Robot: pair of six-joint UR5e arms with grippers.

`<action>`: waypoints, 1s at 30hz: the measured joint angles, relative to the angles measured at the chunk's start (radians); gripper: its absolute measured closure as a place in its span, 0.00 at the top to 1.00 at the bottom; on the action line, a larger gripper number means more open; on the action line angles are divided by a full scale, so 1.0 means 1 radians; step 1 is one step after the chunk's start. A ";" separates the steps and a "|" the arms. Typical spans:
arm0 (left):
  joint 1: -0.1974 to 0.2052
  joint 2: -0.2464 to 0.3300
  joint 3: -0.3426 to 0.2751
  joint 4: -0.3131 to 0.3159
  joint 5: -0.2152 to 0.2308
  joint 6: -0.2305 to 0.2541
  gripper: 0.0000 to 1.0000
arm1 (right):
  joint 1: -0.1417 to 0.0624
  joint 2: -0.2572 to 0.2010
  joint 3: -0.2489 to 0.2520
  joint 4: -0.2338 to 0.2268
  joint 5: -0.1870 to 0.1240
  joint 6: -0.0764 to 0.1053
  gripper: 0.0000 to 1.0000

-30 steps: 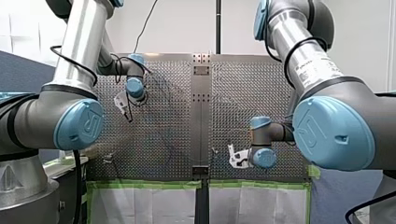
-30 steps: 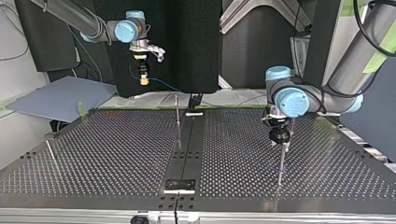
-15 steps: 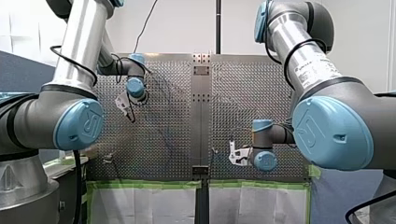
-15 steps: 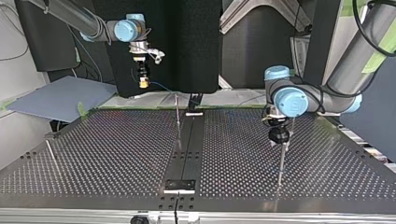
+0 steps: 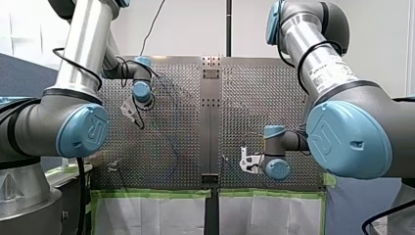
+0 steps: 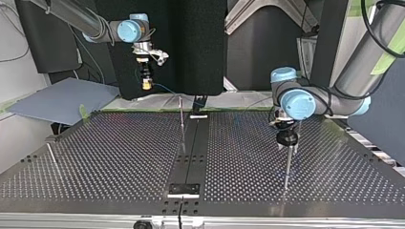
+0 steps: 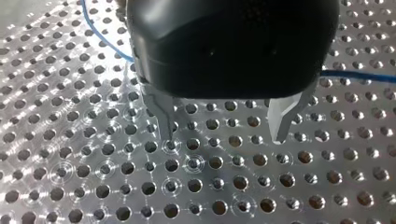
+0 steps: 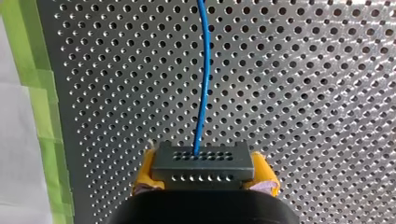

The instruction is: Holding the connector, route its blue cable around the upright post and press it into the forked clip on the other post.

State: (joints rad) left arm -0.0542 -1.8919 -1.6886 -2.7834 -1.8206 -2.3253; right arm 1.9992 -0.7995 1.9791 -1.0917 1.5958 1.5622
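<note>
The big table (image 6: 119,157) is shiny metal, full of little holes, and fills the low half of the top view. My right arm (image 6: 71,14) comes in at that view's 11 o'clock. My left arm (image 6: 353,76) comes in at 2 o'clock. My left gripper (image 7: 224,140) is black with two metal fingers (image 7: 163,116). They stand wide apart with nothing between them, and the tips are just above the holes. In the top view it hangs at about 3 o'clock, right behind a thin post (image 6: 287,167). My right gripper (image 6: 146,84) is high in the air at 11 o'clock, well apart from the table. Its yellow pads (image 8: 145,172) squeeze tight on the connector (image 8: 201,161), one pad on each side. A second thin post (image 6: 181,119) stands near the middle of the table, at about 12 o'clock. A third one (image 6: 51,155) stands at 9 o'clock. I cannot tell which post has the fork on it. Green tape (image 8: 28,93) runs along the table's edge, off to one side of my right gripper. The connector is a small dark grey block with rows of tiny holes. The blue cable (image 8: 204,70) comes out of its middle and goes straight ahead of my right gripper, over the table. In the top view it leaves the connector toward 4 o'clock. A bit of it also shows behind my left gripper's black body, on both sides.
</note>
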 joint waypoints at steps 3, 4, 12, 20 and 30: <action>-0.001 0.000 -0.008 0.007 0.001 -0.027 1.00 | 0.001 0.000 0.000 0.002 0.000 -0.001 0.00; 0.000 0.000 -0.012 0.011 0.001 -0.034 1.00 | 0.001 0.000 0.000 0.002 0.000 -0.001 0.00; 0.008 -0.009 -0.059 0.061 -0.011 -0.025 1.00 | 0.003 0.001 0.000 0.005 0.000 -0.007 0.00; 0.010 -0.029 -0.071 0.068 -0.027 0.011 1.00 | 0.005 0.002 0.000 0.007 0.000 -0.009 0.00; 0.016 -0.107 -0.091 0.088 -0.018 0.012 1.00 | 0.005 0.002 -0.001 0.007 0.000 -0.010 0.00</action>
State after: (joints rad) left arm -0.0386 -1.9994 -1.7800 -2.6956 -1.8381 -2.3136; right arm 2.0042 -0.7971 1.9783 -1.0847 1.5955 1.5527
